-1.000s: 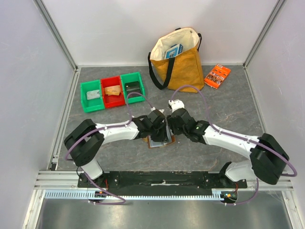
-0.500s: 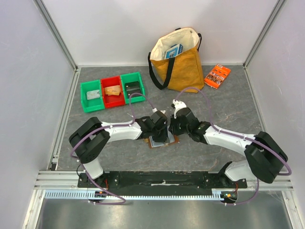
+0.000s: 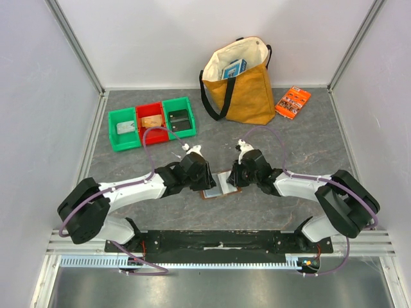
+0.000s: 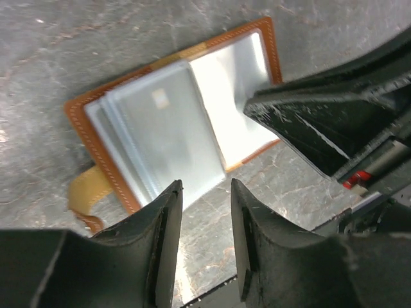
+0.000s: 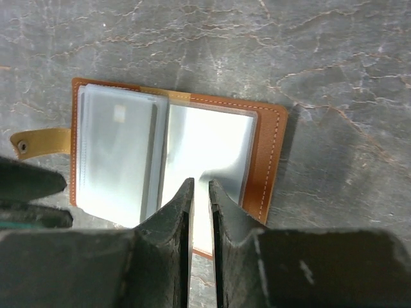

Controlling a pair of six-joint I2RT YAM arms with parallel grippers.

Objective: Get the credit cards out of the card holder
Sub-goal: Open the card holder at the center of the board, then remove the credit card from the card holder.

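Holder (image 5: 271,160) lies open, cards (image 5: 115,154) inside. L gripper (image 4: 205,189) open, R gripper (image 5: 199,185) narrow, can't tell if gripping. Next you pinch one card's edge.

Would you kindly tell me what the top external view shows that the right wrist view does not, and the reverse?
Only top external: the green and red bins, the yellow tote bag and the orange packet. Only right wrist: the card holder up close, with its snap tab, white stitching and stacked clear sleeves. Both: the card holder lying open on the grey table, with the right gripper over one open page.
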